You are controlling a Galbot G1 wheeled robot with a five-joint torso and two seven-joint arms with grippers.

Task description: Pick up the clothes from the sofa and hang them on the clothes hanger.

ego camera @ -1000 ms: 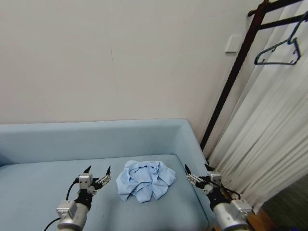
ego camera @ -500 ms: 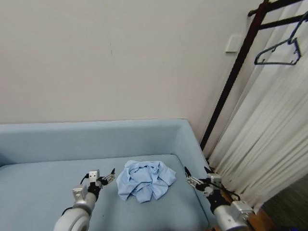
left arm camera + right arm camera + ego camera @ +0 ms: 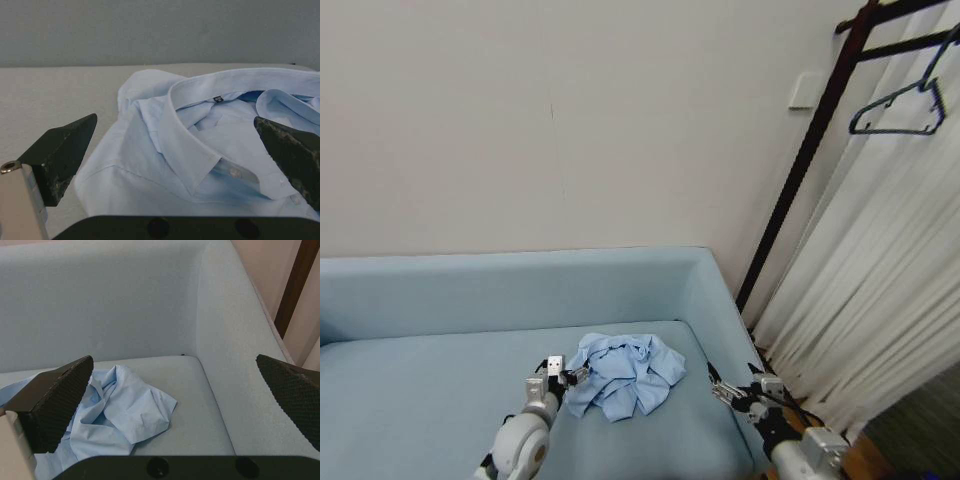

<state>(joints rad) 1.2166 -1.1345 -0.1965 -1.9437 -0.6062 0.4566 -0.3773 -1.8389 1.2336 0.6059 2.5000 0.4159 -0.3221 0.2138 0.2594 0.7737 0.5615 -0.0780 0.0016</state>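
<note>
pickup step: our left gripper (image 3: 570,375) gapes wide at the shirt (image 3: 625,372), right gripper (image 3: 735,390) wide nearby; next we'd need to pinch cloth.

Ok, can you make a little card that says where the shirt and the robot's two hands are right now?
shirt: light blue, crumpled on the sofa seat
left gripper: at the shirt's left edge, jaws open
right gripper: low, right of the shirt, jaws open
hanger: dark, bare, on the rack up at right
</note>
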